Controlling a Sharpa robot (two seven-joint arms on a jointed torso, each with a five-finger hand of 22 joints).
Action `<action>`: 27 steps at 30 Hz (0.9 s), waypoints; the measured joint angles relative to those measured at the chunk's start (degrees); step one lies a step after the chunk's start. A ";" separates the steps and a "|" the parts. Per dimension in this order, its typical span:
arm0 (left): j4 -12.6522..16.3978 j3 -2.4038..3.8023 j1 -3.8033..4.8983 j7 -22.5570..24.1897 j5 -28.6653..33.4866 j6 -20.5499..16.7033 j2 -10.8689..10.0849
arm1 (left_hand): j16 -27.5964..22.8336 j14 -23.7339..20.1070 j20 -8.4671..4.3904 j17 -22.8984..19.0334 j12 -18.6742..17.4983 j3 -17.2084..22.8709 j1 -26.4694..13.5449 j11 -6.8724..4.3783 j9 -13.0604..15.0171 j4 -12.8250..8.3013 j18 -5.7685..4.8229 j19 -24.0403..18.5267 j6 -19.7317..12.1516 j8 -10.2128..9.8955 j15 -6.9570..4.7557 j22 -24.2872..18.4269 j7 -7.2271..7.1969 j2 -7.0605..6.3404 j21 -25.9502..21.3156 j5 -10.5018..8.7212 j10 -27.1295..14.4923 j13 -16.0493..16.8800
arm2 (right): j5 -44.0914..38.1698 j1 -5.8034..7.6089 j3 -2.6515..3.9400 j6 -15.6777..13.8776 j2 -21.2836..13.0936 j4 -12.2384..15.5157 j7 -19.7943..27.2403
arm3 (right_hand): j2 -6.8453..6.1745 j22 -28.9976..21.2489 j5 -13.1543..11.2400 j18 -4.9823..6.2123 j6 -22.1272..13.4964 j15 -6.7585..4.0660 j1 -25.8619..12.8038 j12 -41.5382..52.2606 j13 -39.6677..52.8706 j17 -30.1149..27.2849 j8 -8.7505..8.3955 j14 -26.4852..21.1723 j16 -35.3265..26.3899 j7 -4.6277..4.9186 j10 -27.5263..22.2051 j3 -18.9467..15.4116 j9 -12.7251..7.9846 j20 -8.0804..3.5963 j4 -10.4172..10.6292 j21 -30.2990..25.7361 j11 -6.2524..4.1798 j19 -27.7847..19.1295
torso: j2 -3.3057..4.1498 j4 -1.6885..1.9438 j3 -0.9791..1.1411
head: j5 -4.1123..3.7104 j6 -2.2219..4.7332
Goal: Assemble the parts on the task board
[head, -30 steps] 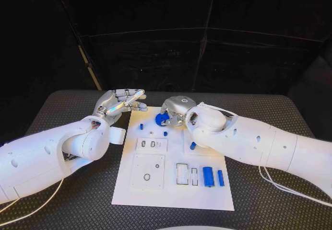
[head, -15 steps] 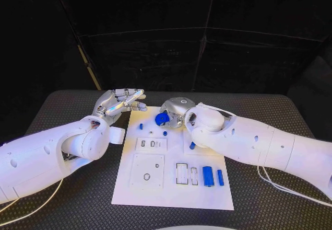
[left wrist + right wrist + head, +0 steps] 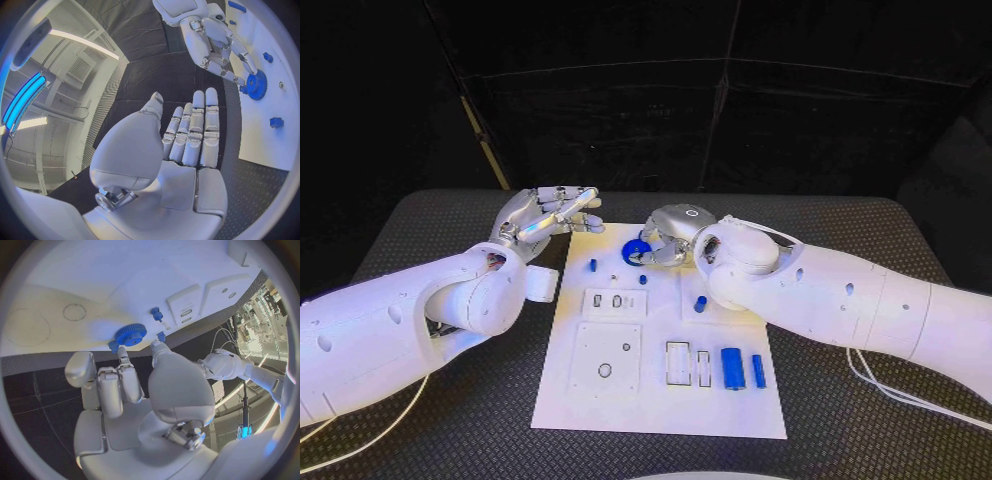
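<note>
Right robot hand point(image 3: 668, 232) at the far end of the task board point(image 3: 632, 410): its fingertips point(image 3: 122, 351) pinch the blue gear point(image 3: 636, 250), which sits low over the board's far end; whether it touches the surface you cannot tell. You would hold it by the rim like this, probably, to keep its centre free for seating. Left robot hand point(image 3: 548, 215) hovers just off the board's far left corner, released, fingers straight and together, apparently standing clear. Small blue pegs point(image 3: 591, 265) stand near the gear; two blue cylinders point(image 3: 734, 368) lie on the board's near end.
</note>
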 measured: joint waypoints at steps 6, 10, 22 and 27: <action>-0.03 0.00 0.00 -0.02 0.00 0.00 -0.05 | -0.22 0.00 0.00 0.07 -0.25 0.00 0.00 0.00 0.00 0.00 0.00 0.00 0.00 0.00 0.00 0.00 0.00 0.00 0.00 0.00 0.00 0.00 | 1.07 0.00 -0.01 -1.62 -1.23 0.79 0.19 | 0.33 0.00 -0.47 0.00 -0.16 0.00 0.33 0.00 0.00 0.00 -0.64 0.00 0.00 0.16 0.00 -1.01 -0.40 0.00 -0.26 0.00 0.00 0.00 | -0.01 -0.17 0.01 | -0.07 0.15; -0.08 0.00 0.00 -0.04 0.00 0.00 -0.05 | -0.22 0.00 0.00 0.07 -0.25 0.00 0.00 0.00 0.00 0.00 0.00 0.00 0.00 0.00 0.00 0.00 0.00 0.00 0.00 0.00 0.00 0.00 | 1.72 -0.01 -0.01 -4.82 -2.54 2.10 0.94 | 0.56 0.00 0.36 0.00 -0.55 0.00 3.06 0.00 0.00 0.00 -1.21 0.00 0.21 0.55 0.21 -1.80 -0.51 0.00 -0.73 0.00 0.21 0.00 | 0.00 -0.17 0.03 | -0.26 0.27; -0.02 0.00 0.00 -0.12 -0.01 0.02 -0.43 | -0.22 0.00 0.00 0.14 -0.25 -0.17 0.00 0.00 -0.05 -0.16 0.00 0.00 0.00 -0.24 0.00 0.00 0.00 0.00 0.00 0.00 0.00 0.00 | 14.39 -0.02 -0.02 -12.10 -15.30 6.52 11.55 | -0.71 -1.69 -2.85 0.00 0.58 0.00 14.18 -0.54 0.00 -0.01 -1.21 0.00 -0.03 0.01 -0.12 -3.07 -0.40 -0.31 -5.65 -0.41 -0.12 -0.56 | -0.03 -0.57 -0.02 | -0.76 0.57; 0.04 0.00 -0.01 -0.14 -0.01 0.06 -0.39 | -0.70 -0.28 0.00 0.26 -0.55 -0.33 0.29 0.16 -0.04 -0.33 -0.01 0.00 0.00 -0.24 0.28 -0.05 0.00 0.29 0.00 0.00 0.16 0.00 | 21.59 -0.03 -0.04 -11.74 -19.63 5.68 16.96 | -1.52 -2.59 -3.16 -0.01 0.29 0.00 16.19 -1.05 0.00 -0.01 -1.51 0.00 -0.35 -0.28 -0.53 -4.06 -0.55 -0.53 -7.16 -0.92 -0.33 -1.16 | -0.10 -0.98 0.02 | -1.07 0.80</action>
